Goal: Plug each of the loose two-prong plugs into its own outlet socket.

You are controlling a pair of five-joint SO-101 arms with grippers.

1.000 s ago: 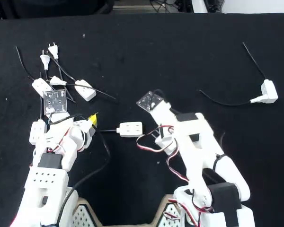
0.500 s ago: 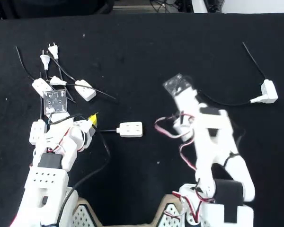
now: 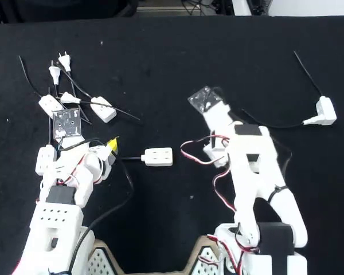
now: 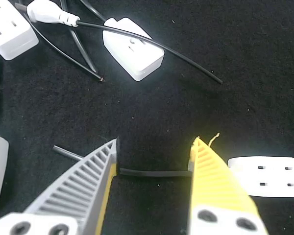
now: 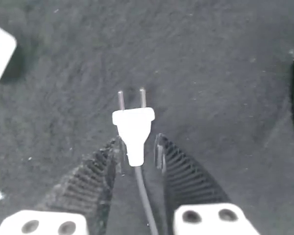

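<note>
In the last sec the right arm [image 3: 249, 166] swung off from the socket strip [image 3: 158, 156], farther out, and the plug [image 5: 133, 123] isn't lined up w/ a socket yet. Right gripper [image 5: 137, 140] is part open around the white plug, prongs fwd, above the cloth [image 3: 160, 57]; arm stretched fwd. Left gripper [image 4: 155, 142] sits spread open, astride a black cable [image 4: 154, 173] by the strip.

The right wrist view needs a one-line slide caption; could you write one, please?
Right gripper sits part open around a white two-prong plug, prongs pointing outward, over the black table.
</note>
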